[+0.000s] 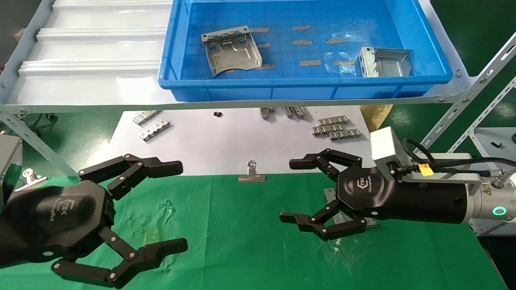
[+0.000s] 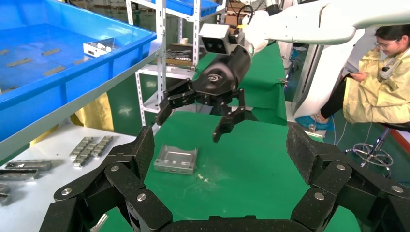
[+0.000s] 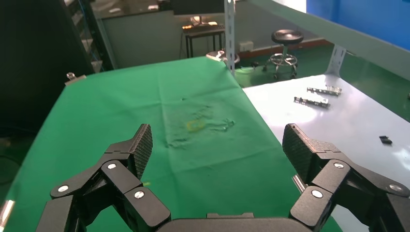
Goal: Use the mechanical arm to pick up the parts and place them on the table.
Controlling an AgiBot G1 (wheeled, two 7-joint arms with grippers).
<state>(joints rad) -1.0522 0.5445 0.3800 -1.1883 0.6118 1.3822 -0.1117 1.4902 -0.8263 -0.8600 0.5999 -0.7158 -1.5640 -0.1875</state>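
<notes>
While one part [image 2: 176, 159] lies tabled, right claw [image 1: 310, 191] gapes.

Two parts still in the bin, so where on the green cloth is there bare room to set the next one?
Bare green table lies between the open left hand and open right hand, below the binder clip. Crowded under the right hand, where one part already lies.

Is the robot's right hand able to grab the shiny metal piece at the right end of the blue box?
Probably yes. The right hand is open and empty over the green table. The blue box has no lid, and nothing covers the metal piece, though the hand must rise over the wall.
</notes>
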